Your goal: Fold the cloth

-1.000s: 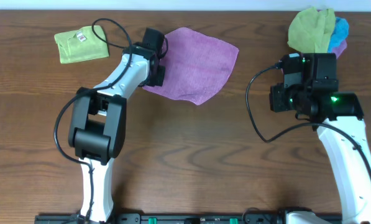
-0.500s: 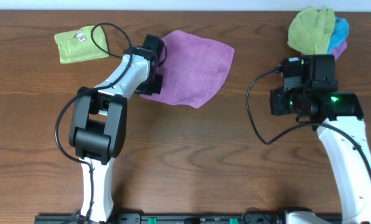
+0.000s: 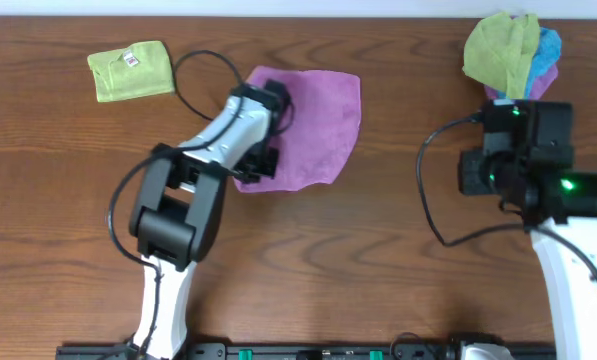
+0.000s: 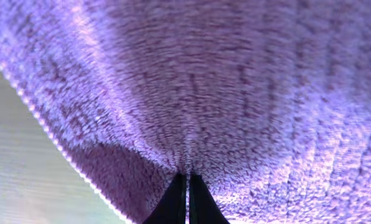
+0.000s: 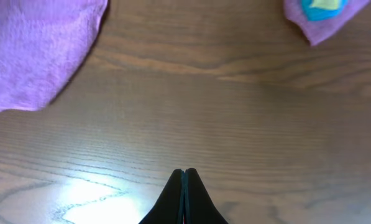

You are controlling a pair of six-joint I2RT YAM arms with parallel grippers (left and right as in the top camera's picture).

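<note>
Folding looks barely begun: your left hand (image 4: 186,190) is pinched shut on the cloth (image 3: 318,120), which lies mostly flat at twelve o'clock on the worktop (image 3: 358,260). Your right hand (image 5: 184,186), closed and empty, hangs at three o'clock.

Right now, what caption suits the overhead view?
Left gripper pinches the mauve cloth; right gripper hovers shut and empty nearby.
</note>
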